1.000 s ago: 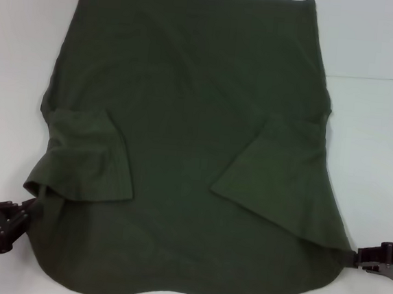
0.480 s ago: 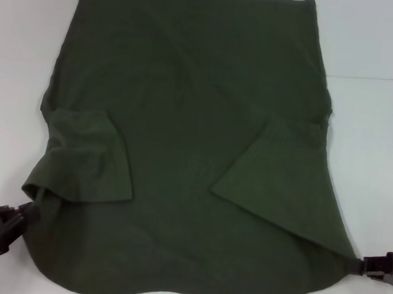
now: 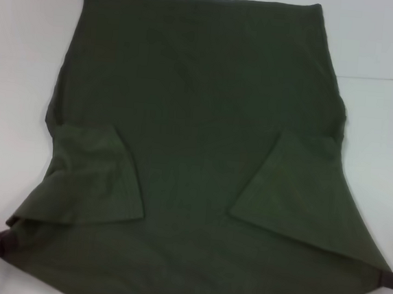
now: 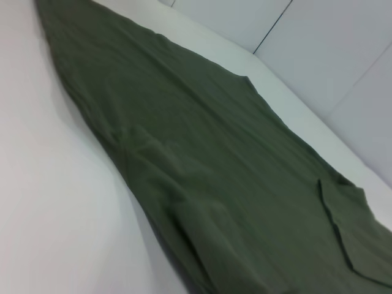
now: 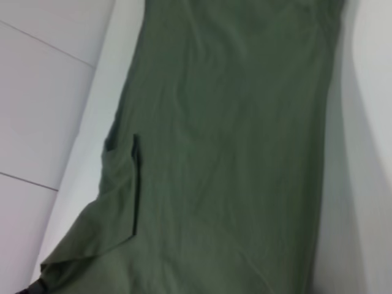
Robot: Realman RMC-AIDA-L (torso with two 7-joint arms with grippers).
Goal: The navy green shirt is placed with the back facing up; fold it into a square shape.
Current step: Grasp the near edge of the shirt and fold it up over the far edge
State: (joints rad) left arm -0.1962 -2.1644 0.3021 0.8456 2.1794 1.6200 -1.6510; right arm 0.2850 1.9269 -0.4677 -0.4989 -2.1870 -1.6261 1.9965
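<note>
The navy green shirt (image 3: 200, 106) lies spread on the white table, both short sleeves folded inward onto the body. Its two near corners are drawn out into points. My left gripper (image 3: 4, 238) is at the near left corner, shut on the fabric. My right gripper (image 3: 386, 277) is at the near right corner, shut on the fabric and mostly out of view at the picture's edge. The near edge of the shirt runs taut between them. The shirt also fills the left wrist view (image 4: 202, 159) and the right wrist view (image 5: 233, 153); neither shows its own fingers.
The white table (image 3: 17, 69) shows bare to the left and right of the shirt. A seam line crosses the table at the far right (image 3: 381, 79). White wall panels (image 4: 331, 49) stand behind the table's far edge.
Both grippers have moved outward and toward me, pulling the shirt's near corners apart. The near hem went from a sagging curve to stretched and wider, and the folded sleeves shifted with it.
</note>
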